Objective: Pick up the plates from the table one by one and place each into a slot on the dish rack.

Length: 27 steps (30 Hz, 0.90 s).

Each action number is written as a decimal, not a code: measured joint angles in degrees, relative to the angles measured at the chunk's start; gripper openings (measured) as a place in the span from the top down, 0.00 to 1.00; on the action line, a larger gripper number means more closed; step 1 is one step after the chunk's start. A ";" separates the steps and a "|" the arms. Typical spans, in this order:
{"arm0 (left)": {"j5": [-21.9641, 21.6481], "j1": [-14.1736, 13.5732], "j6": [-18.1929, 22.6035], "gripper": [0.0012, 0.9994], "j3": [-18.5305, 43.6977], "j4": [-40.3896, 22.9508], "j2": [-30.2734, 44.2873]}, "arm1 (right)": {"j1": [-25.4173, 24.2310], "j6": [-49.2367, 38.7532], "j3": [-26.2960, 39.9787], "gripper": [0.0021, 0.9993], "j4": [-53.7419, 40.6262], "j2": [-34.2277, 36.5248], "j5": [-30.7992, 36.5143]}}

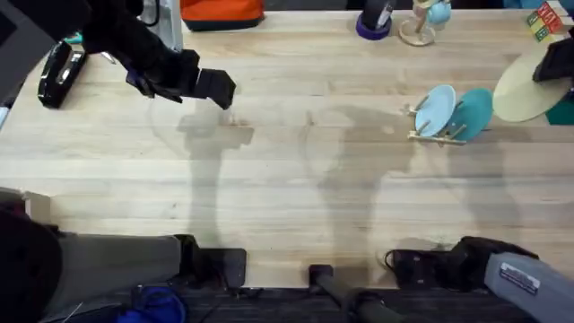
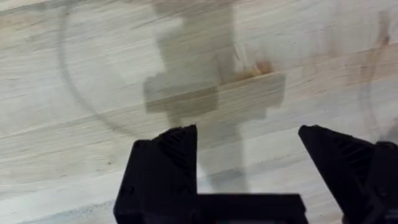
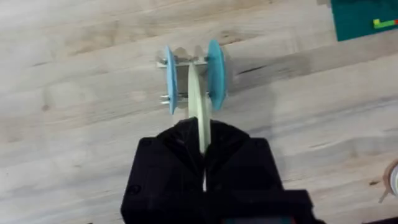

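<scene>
Cream plate (image 3: 198, 109) pinched in right fingers (image 3: 233, 158) (seemingly above dish rack (image 3: 186, 81)).

Soft shadows cross the pale wood table (image 1: 296, 206); an orange object (image 1: 222, 11), perhaps a bag, behind.

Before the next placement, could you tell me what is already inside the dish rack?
The dish rack holds a light blue plate and a teal plate on edge. The plates cover some of its pegs.

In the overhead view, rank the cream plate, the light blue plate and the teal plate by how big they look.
1. cream plate, largest, though raised nearer the camera in the right gripper.
2. light blue plate.
3. teal plate, partly hidden, so unsure.
</scene>
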 joint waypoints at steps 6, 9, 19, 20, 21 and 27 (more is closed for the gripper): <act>0.00 0.00 0.00 0.01 0.00 0.00 0.00 | 0.00 -1.19 0.00 0.97 0.00 0.00 -1.02; 0.00 0.00 -0.02 0.00 0.00 0.00 0.00 | 0.00 -1.95 0.00 0.97 0.00 0.00 -1.01; 0.00 0.00 0.00 0.00 0.00 0.00 0.00 | 0.00 -3.00 0.00 0.97 0.02 4.41 1.68; 0.00 0.00 0.00 0.01 0.00 0.01 0.00 | 0.00 -3.00 0.00 0.97 0.02 5.12 1.72; 0.00 0.00 0.00 0.01 0.00 0.00 0.00 | 0.00 -2.91 0.00 0.97 0.04 5.69 1.77; 0.00 -0.02 0.00 0.00 0.00 0.00 0.00 | 0.00 -1.17 0.00 0.97 0.03 8.04 1.87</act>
